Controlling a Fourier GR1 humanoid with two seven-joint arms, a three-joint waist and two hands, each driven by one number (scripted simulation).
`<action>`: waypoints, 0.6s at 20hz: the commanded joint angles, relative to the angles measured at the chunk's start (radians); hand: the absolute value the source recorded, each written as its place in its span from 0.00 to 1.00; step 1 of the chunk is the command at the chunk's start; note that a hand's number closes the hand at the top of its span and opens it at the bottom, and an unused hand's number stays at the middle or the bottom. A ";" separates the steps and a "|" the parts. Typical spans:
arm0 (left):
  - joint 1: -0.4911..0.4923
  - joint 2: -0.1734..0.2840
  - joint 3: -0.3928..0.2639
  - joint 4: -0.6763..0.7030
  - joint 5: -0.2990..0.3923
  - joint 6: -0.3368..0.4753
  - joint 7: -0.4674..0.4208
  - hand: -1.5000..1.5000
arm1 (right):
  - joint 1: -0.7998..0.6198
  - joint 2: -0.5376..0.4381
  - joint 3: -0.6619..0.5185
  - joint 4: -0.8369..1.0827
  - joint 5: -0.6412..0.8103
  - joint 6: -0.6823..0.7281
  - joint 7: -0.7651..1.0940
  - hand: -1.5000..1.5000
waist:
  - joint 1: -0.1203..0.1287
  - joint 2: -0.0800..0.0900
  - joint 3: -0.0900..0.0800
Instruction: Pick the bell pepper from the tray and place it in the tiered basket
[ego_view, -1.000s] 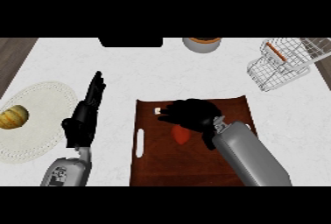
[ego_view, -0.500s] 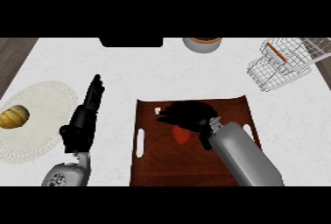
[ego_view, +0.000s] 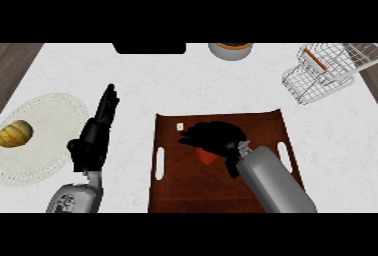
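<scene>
A dark brown tray (ego_view: 177, 190) with white handle slots lies at the centre front of the counter. On it a red bell pepper (ego_view: 208, 157) shows only as a small red patch under my right hand (ego_view: 214, 137), whose fingers point left above it. The wire tiered basket (ego_view: 325, 75) stands at the far right, well apart from the tray. My left hand (ego_view: 96, 132) rests open, fingers straight and pointing away, left of the tray.
A pale round placemat (ego_view: 52, 135) at the left edge carries a yellow-brown food item (ego_view: 15, 134). A grey bowl (ego_view: 231, 50) and a black object (ego_view: 149, 48) sit at the counter's far edge. A small white speck (ego_view: 179, 127) lies on the tray.
My right hand has shifted slightly left over the pepper and a little toward the front, hiding more of it. The left hand has turned a little.
</scene>
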 joint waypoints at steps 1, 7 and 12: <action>-0.005 -0.030 -0.021 0.026 -0.025 0.020 -0.010 0.50 | 0.074 -0.014 -0.018 0.042 0.007 -0.116 -0.030 1.00 | -0.001 0.001 0.000; 0.033 -0.003 -0.012 -0.044 -0.006 -0.010 0.002 0.50 | -0.079 0.026 0.009 0.146 0.011 -0.318 -0.047 1.00 | 0.014 0.003 0.001; 0.019 0.001 0.023 -0.022 -0.005 0.014 0.008 0.50 | 0.095 -0.232 -0.086 0.091 0.097 -0.319 0.099 1.00 | -0.037 -0.006 -0.001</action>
